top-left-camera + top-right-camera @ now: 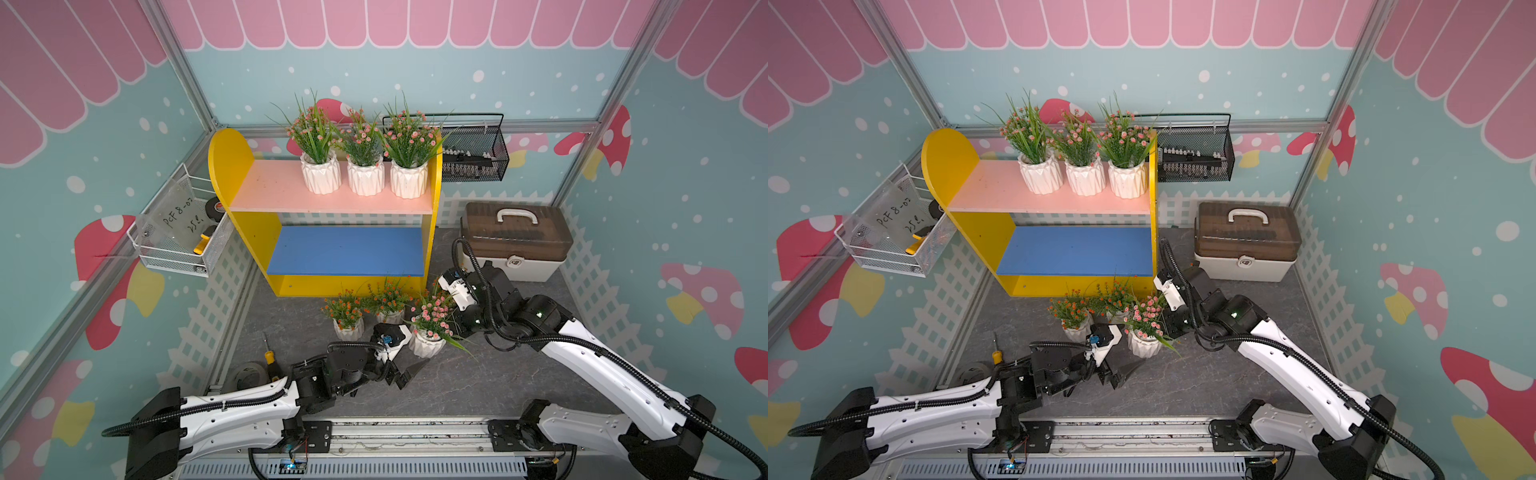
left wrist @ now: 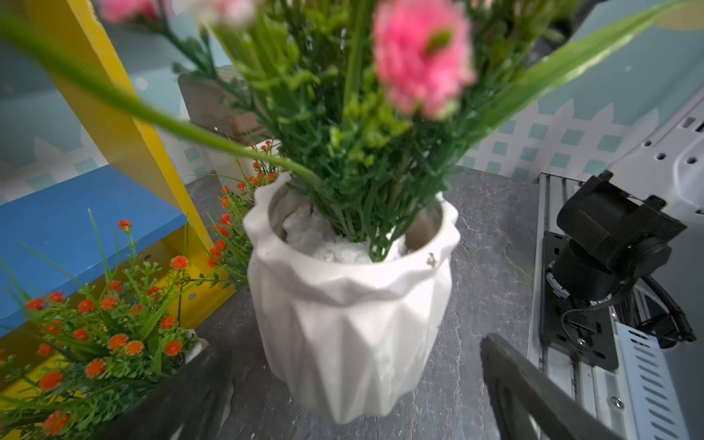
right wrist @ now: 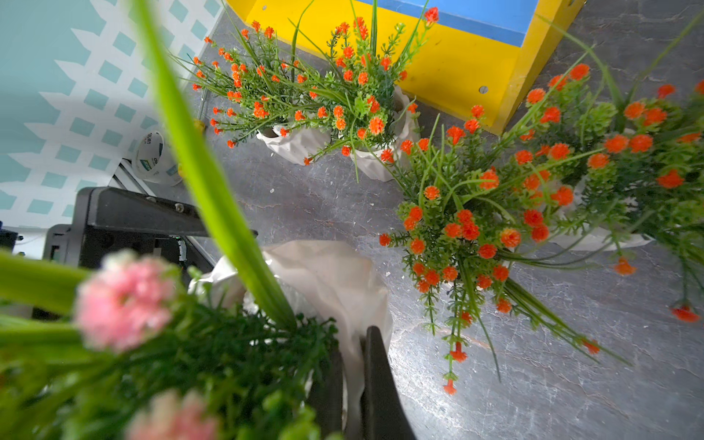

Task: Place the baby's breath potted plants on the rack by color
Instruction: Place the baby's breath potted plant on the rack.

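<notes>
- Plants [image 1: 365, 176], three pink in white faceted pots, are sitting atop the rack [image 1: 232, 166].
- Our right gripper [image 3: 354, 343] is pinching the fourth pink plant [image 1: 426, 344], above the table [image 1: 498, 386].
- Our left gripper [image 1: 409, 372] is gaping nearby.

**Top views, stereo pair.** Set high over the front edge of the table [image 1: 478, 386], side by side, facing down and toward the back wall. Distant: they take in both arms, the rack [image 1: 349, 286] and three walls. Both cover nearly the same scene, shifted slightly sideways.

**Left wrist view.** Low over the table and very close to the pink-flowered plant [image 2: 350, 324], facing its pot from slightly above. The rack's lower front corner is behind.

**Right wrist view.** Just above that plant's foliage, looking steeply down, near enough to blur it. Orange-flowered plants [image 3: 457, 228] lie beyond.

**Shared by both wrist views.** Pink-flowered plant, orange-flowered plants, the rack's lower front, grey table surface.
</notes>
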Tool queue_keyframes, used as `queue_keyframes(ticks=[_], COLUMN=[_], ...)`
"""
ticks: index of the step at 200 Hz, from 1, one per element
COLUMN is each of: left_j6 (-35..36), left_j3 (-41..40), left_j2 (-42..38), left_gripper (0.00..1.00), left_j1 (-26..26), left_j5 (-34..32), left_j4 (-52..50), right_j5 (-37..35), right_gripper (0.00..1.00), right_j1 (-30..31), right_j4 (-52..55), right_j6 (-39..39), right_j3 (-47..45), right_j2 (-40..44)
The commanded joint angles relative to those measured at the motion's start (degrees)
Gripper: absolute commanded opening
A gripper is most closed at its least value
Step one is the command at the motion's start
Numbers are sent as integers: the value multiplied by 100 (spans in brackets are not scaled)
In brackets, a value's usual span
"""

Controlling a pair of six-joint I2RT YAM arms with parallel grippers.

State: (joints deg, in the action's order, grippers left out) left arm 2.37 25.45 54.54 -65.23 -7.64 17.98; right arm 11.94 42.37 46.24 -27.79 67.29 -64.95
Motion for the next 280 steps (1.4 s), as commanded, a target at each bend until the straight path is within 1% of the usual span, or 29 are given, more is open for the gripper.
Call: queue_keyframes(ticks=[1,74,161,236,253,280], left_j6=[193,166,106,65,2,-87], left_j3=[222,480,425,391,419,414], left_j2=[128,716,810,747,733,728], left_gripper=[99,99,99,84,83,82], left_j1=[-33,-38,-36,-38,-33,-34], left_j5=[-218,-145,-358,-560,-613,-666], left_j4=[448,524,660,666,655,698], right_j5=[310,563,763,891,850,702], right_gripper=[0,0,0,0,6,21], right_j1=[-27,-26,-27,-27,-27,-44], right_j4=[-306,-485,-641,-774,-766,-727], right_j6=[63,-7,-42,-60,-42,-29], right_j3=[259,244,163,-18,-23,-14], right_j2=[6,-50,-53,-60,-27,38])
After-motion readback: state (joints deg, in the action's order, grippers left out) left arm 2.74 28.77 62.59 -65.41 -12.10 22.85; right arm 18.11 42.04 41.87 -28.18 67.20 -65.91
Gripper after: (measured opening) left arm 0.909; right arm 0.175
